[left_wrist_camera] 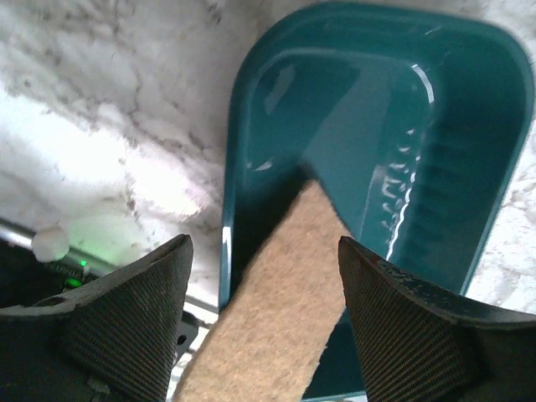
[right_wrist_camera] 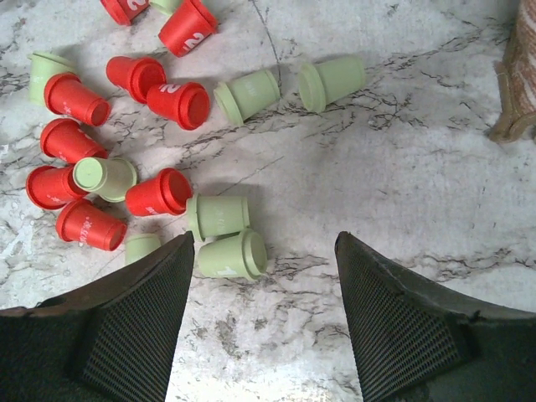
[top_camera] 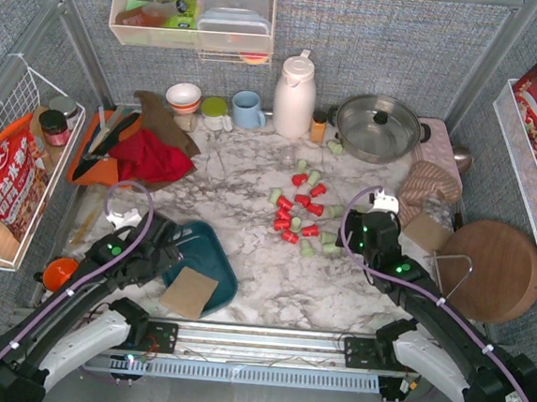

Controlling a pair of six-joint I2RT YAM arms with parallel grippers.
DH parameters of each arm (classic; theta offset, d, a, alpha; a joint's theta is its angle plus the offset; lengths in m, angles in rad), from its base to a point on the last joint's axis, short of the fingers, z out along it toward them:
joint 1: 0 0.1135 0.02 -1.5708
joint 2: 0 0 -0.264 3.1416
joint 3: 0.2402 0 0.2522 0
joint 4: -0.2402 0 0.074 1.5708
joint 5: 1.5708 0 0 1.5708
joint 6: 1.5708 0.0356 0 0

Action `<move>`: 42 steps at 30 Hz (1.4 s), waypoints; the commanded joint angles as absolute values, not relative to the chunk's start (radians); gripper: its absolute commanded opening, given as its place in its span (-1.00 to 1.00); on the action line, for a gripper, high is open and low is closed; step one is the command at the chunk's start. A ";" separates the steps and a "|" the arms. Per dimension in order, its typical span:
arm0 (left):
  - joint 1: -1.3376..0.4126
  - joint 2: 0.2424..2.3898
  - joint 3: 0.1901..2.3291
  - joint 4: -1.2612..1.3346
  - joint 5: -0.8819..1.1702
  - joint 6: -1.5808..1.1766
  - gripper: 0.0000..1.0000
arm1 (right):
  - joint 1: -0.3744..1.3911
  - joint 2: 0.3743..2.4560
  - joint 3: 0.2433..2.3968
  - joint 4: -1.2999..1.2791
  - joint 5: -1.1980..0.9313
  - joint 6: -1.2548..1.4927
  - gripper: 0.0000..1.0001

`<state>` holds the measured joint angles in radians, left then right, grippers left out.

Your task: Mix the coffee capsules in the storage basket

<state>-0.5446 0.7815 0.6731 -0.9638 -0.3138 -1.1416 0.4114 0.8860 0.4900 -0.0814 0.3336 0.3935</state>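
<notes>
The coffee capsules (top_camera: 303, 213), red and pale green, lie scattered on the marble top mid-table; none shows in the storage basket. The storage basket (top_camera: 209, 252) is a teal tray at the near left. A brown felt square (top_camera: 188, 294) lies across its near corner. My left gripper (top_camera: 172, 252) hovers over that corner, open, its jaws to either side of the felt square (left_wrist_camera: 276, 310) above the basket's rim (left_wrist_camera: 243, 100). My right gripper (top_camera: 365, 230) is open and empty over bare marble, just right of the capsules (right_wrist_camera: 151, 92); a green capsule (right_wrist_camera: 233, 254) lies beside its left finger (right_wrist_camera: 126, 327).
A white jug (top_camera: 294, 95), blue mug (top_camera: 248, 110) and steel pot (top_camera: 378, 126) stand at the back. A red cloth (top_camera: 150, 161) and orange tray (top_camera: 89, 152) lie at the back left. A round wooden board (top_camera: 491, 269) and woven mat (top_camera: 430, 187) are at the right.
</notes>
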 commanded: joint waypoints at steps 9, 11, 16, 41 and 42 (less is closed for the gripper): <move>-0.689 0.735 0.632 -1.148 -0.277 -1.389 0.41 | 0.413 0.896 0.496 -0.032 0.289 0.413 0.46; -0.713 0.724 0.625 -1.147 -0.259 -1.415 0.37 | 0.413 0.895 0.495 -0.034 0.291 0.411 0.46; -0.756 0.729 0.641 -1.148 -0.244 -1.453 0.34 | 0.413 0.904 0.498 -0.037 0.297 0.403 0.46; -0.876 0.949 0.789 -1.086 -0.334 -1.323 -0.11 | 0.413 0.972 0.516 -0.027 0.271 0.389 0.46; -0.876 0.961 0.776 -1.073 -0.336 -1.304 -0.03 | 0.413 0.978 0.519 -0.026 0.267 0.390 0.46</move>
<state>-0.8753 0.9344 0.7891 -1.0771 -0.2966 -1.4017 0.4118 0.9646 0.5053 -0.0513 0.2924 0.3954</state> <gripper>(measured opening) 0.419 0.729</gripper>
